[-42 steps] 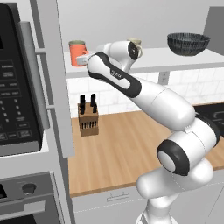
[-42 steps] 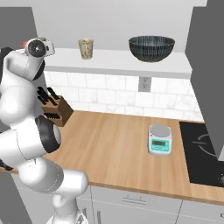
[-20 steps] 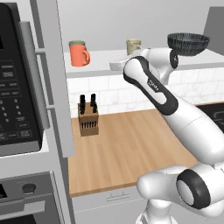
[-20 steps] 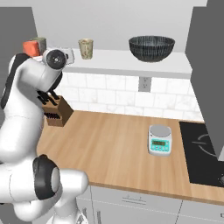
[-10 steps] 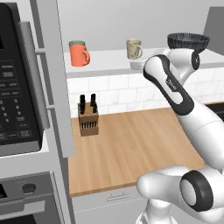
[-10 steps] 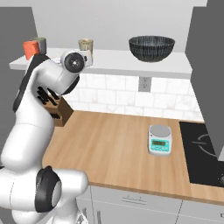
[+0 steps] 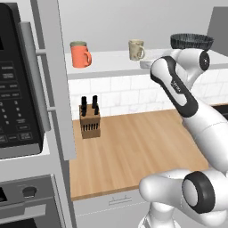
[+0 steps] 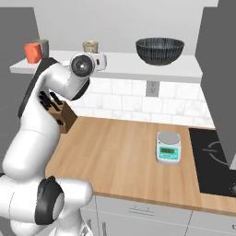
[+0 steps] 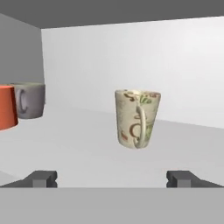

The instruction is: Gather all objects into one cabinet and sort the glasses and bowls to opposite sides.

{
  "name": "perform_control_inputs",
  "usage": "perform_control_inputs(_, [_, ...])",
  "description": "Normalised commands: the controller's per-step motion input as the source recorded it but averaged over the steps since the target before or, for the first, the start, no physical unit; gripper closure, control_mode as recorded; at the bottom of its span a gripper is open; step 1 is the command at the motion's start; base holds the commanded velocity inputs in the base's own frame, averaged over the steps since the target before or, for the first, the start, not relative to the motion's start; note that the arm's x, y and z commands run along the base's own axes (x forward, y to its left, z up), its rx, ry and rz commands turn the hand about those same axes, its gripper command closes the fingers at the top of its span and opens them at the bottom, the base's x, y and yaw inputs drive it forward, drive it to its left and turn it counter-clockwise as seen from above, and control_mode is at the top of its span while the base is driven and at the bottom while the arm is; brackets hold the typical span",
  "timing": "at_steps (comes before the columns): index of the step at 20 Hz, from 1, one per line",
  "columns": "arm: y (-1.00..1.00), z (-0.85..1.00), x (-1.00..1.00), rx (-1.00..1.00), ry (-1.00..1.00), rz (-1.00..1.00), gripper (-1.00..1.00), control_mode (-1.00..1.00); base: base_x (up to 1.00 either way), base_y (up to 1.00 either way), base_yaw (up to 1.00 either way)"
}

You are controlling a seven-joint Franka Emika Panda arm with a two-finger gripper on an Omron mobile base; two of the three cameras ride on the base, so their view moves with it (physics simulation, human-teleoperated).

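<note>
Mugs all share the cabinet (image 8: 138,69) board: orange (image 7: 80,55) and grey (image 9: 29,100) at nine o'clock, patterned mug (image 9: 137,118) centre, bowl (image 8: 159,50) at three, gripper (image 9: 113,179) wide open, empty, facing it — sorting nearly done

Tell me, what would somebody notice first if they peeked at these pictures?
Probably the big white robot arm bending up to the cabinet's white bottom board. Its open gripper faces a beige patterned mug standing upright in the middle. A wide black speckled bowl sits off to the right.

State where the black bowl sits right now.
The black bowl stands on the cabinet's white bottom board, at its right end in the right base view, well apart from the beige mug.
</note>
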Motion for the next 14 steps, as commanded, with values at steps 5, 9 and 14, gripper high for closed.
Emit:
perform_control_inputs(5, [-0.24, 0.02, 0.22, 0.0, 0.0, -0.1, -1.0, -1.0, 0.0, 0.0, 0.0])
perform_control_inputs(9, [-0.07, 0.03, 0.32, 0.0, 0.0, -0.05, -1.0, -1.0, 0.0, 0.0, 0.0])
perform_control_inputs(14, [0.0, 0.0, 0.29, 0.01, 0.0, 0.0, -1.0, -1.0, 0.0, 0.0, 0.0])
